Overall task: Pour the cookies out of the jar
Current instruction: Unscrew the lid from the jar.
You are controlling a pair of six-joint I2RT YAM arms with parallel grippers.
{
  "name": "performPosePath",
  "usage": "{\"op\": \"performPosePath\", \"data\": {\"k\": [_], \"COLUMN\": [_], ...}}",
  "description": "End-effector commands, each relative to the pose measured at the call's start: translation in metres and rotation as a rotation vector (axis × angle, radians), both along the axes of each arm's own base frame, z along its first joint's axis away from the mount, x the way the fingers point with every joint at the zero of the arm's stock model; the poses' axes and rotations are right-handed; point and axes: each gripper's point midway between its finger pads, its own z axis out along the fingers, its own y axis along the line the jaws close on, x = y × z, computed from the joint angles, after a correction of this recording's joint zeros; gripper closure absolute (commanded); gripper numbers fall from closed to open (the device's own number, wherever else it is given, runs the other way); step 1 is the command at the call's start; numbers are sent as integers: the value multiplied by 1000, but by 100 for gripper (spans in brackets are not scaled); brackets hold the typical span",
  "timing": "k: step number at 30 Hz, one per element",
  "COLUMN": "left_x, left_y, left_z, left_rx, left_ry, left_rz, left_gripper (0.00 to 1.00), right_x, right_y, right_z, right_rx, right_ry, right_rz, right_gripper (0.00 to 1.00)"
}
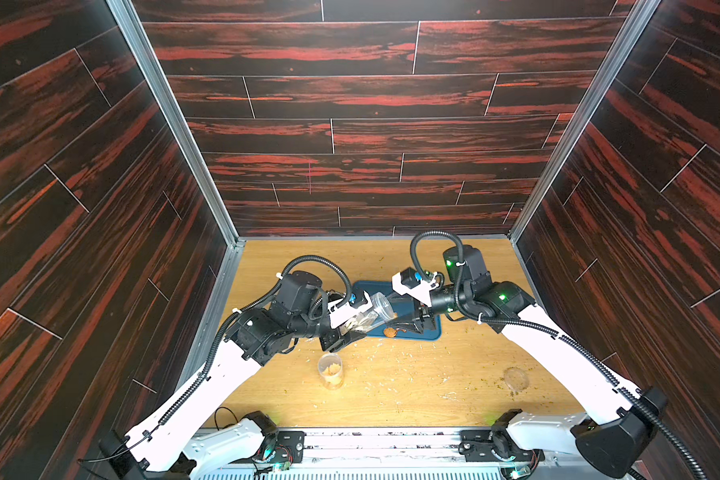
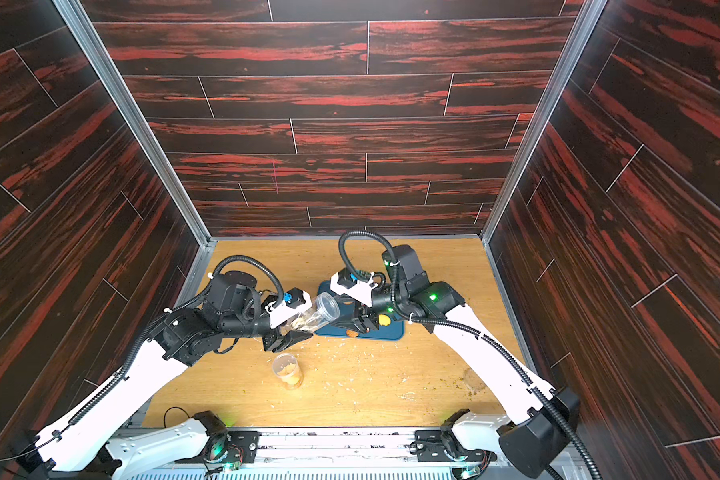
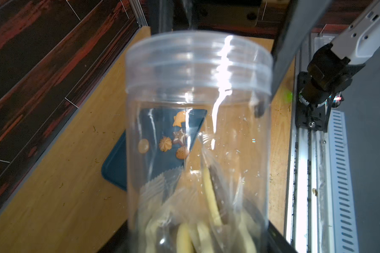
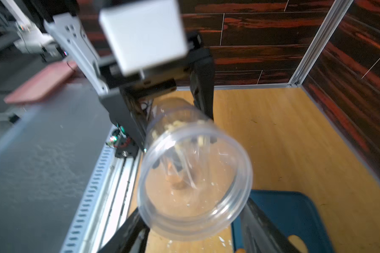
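We see the wooden table (image 1: 391, 399) with a blue tray (image 3: 113, 173) on it. Our left gripper (image 1: 350, 330) is clamped round the clear jar (image 1: 377, 309), tilted mouth-first toward the tray; the right gripper (image 2: 360, 322) hangs beside it, jaws apart, empty. Some cookies (image 3: 165, 143) lie on the tray, others inside the jar

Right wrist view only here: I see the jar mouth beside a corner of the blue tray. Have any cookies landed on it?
Observer: Yes. The left wrist view shows at least five cookies on the tray, seen through the jar.
Operator: Any left inside?
Observer: Several, inside a clear bag toward the jar's base.
Operator: Anything else nearby?
Observer: A second jar stands upright off the tray, in both top views.
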Motion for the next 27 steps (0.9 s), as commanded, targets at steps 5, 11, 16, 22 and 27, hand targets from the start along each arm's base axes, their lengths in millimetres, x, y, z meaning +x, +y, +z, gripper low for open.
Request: {"op": "performPosePath", "data": {"k": [5,11,16,22,27], "left_x": [-3,6,10,10,8], "left_y": [0,7,11,13,12], "left_z": [26,27,30,33,32], "left_rx": [-71,-57,-52,-41,-25], "left_ry": [-26,-68,-92,-117,-113], "left_rz": [9,69,97,94,71], "left_gripper": [63,63,64,63,63], "right_x": [8,57,51,30,19], "right_y": [-7,-44,-45,-43,-32], "right_z": [15,70,75,76,60], "right_rx": [45,238,75,-109,-266], "right_ry": [-132,353,1049,1335,1341], "right_rz": [-41,-517,-573,-639,-704], "right_gripper": [23,9,7,5,4]}}
